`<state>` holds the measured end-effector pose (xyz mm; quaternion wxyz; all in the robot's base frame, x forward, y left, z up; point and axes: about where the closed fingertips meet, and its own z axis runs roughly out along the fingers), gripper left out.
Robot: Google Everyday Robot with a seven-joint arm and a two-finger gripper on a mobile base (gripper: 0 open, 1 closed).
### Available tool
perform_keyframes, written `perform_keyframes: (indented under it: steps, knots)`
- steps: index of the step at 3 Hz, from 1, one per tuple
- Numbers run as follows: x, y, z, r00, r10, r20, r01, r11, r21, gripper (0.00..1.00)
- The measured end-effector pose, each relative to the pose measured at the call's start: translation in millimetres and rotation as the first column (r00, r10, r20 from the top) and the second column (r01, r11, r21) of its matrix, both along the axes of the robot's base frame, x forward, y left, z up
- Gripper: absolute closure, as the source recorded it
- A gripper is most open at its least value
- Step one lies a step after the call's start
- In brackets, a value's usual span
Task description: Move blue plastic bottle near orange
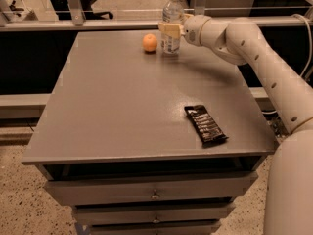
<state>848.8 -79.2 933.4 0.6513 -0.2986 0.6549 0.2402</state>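
Observation:
The blue plastic bottle (172, 21) stands upright at the far edge of the grey table (122, 106), white cap on top. The orange (150, 42) sits just left of it, a small gap between them. My gripper (171, 29) reaches in from the right on a white arm and is opening around the bottle's middle, one tan finger (167, 29) across its front.
A dark snack bar wrapper (205, 124) lies on the right front part of the table. Drawers (154, 192) sit under the tabletop. A rail and glass barrier (98, 18) run behind the table's far edge.

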Motion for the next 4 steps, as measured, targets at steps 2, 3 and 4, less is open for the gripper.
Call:
perform_keyframes:
  steps: [2,3,4]
  knots:
    - [1.5,1.9,-6.9,0.9995,-0.001,-0.032,0.001,1.000,0.004,0.35]
    - [1.5,2.8,-10.1,0.9991,0.001,-0.042,-0.001,1.000,0.006,0.12]
    - [0.2,4.3,-11.9,0.9988,0.007,-0.049,-0.006,1.000,0.007,0.00]
